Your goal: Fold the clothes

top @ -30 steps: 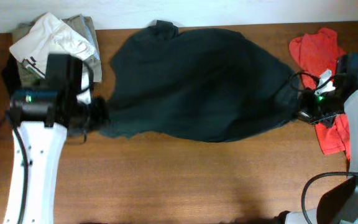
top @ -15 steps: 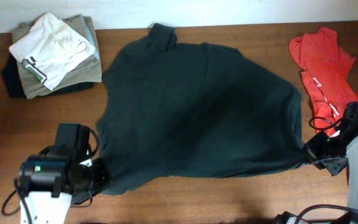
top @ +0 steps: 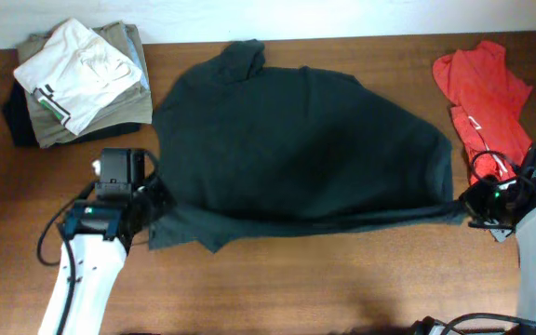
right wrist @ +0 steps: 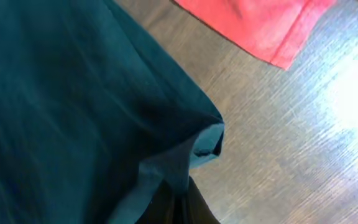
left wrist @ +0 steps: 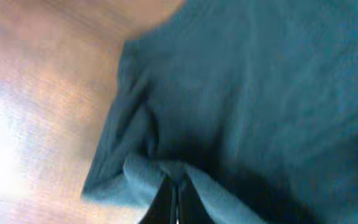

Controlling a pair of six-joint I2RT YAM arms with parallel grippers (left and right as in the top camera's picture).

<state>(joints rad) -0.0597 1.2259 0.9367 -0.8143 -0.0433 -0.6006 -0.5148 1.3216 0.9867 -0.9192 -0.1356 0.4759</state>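
Step in hand, as I judged it: spreading the T-shirt out, near hem coming down to the tabletop. My left claw (top: 153, 216) was pressed together on a bunched corner of the T-shirt (top: 305, 140) at its near-left edge. The left wrist view showed it all but closed, with cloth gathered right at it. My right claw (top: 470, 206) pinched the near-right corner, with fabric doubled over it in the right wrist view. The T-shirt lay spread across the middle of the tabletop (top: 296, 288), plain dark side up, no lettering in sight. A small flap poked toward the far edge, collar or sleeve, couldn't tell. The near hem was drawn into a taut line between the two claws. Next move, my guess: lower both corners to the tabletop at the near side, lay the hem out flat, then let go. Uneven pull would likely skew the hem, and soft cloth may drag. Counts: one dark T-shirt. One red-orange shirt (top: 487, 88), crumpled at the far right near my right arm, apart from the T-shirt. One stack of folded garments (top: 77, 79) at the far left, white on top, khaki under, something dark beneath. Two claws, both holding cloth.
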